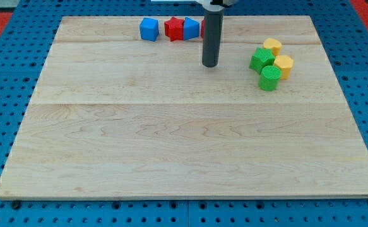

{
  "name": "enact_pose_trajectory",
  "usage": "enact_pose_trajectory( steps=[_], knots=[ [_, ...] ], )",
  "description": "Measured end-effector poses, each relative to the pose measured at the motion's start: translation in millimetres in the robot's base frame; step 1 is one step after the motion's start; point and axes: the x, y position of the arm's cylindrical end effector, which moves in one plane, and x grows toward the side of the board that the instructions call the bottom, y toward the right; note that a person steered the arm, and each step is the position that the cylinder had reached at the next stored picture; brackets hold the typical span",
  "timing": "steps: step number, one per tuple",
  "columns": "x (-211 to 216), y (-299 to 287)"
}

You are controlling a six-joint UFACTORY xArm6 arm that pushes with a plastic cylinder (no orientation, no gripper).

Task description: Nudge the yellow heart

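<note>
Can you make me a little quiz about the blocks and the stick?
1. True or false: my tip touches a yellow block.
2. Which colour is between the two blue blocks? A) green B) red C) yellow
3. How many green blocks are there?

Key:
1. False. My tip stands apart, to the view's left of the green star.
2. B, the red star, between the blue cube and the other blue block.
3. Two; the other is the green cylinder.

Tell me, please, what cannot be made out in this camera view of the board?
- Which yellow block, upper or lower, is the heart: too small.
- Red piece behind my rod: mostly hidden, shape unclear.
- My rod's top: cut off by the view's top; my tip shows.
</note>
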Motion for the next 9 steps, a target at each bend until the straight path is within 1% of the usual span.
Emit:
enact_pose_trajectory(
  steps=[2, 3, 4, 5, 6, 7, 9],
  knots=[
    [8.4, 33.1],
    [39.4, 66.3],
    [85.0, 77.9],
    [102.2, 85.5],
    [105.7, 147.9],
    [105.7, 180.1],
    [105.7, 198.4]
  ],
)
